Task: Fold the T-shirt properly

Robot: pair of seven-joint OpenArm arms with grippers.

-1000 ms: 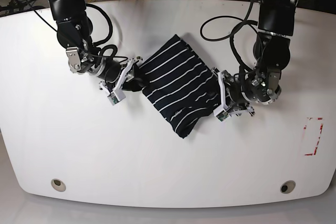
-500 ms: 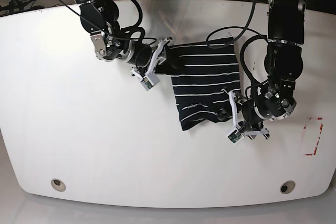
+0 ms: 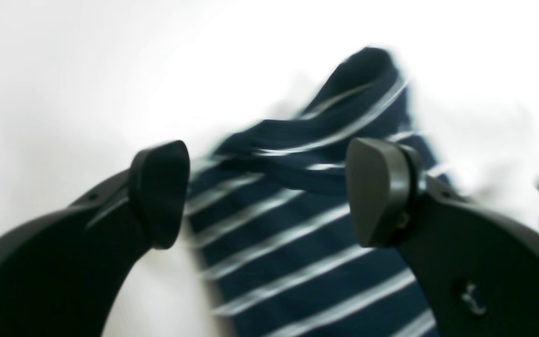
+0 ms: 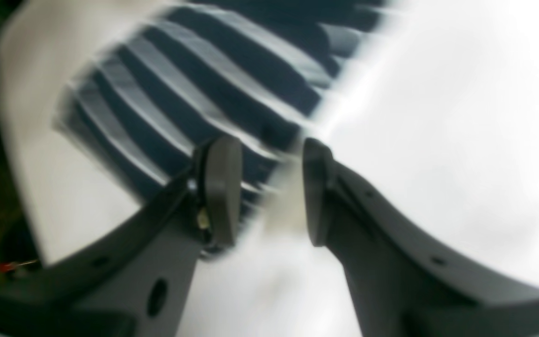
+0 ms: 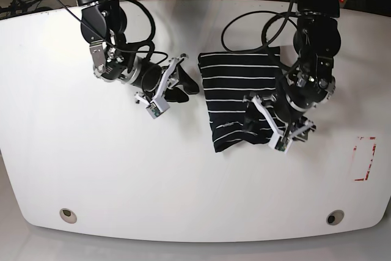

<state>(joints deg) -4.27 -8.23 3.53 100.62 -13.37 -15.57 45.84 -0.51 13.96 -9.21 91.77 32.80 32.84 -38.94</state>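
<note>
The T-shirt (image 5: 235, 84), dark with thin white stripes, lies folded into a rough rectangle on the white table (image 5: 122, 169), right of centre. My left gripper (image 5: 267, 128) hangs over its lower right part, jaws wide apart. In the left wrist view the left gripper (image 3: 267, 192) is open, with the striped T-shirt (image 3: 297, 243) lying below and beyond the fingertips, nothing pinched. My right gripper (image 5: 185, 85) sits just off the shirt's left edge. In the blurred right wrist view the right gripper (image 4: 269, 192) shows a gap with white table in it, and the T-shirt (image 4: 194, 70) lies past its left finger.
A red-outlined rectangle (image 5: 365, 158) is marked on the table at the far right. Two round holes (image 5: 68, 215) (image 5: 334, 217) sit near the front edge. Black cables loop around both arms at the back of the table.
The shirt has swung from a diagonal lie to square and shifted right. My left gripper has opened and let go of it. My right gripper has drawn back off the left edge.
</note>
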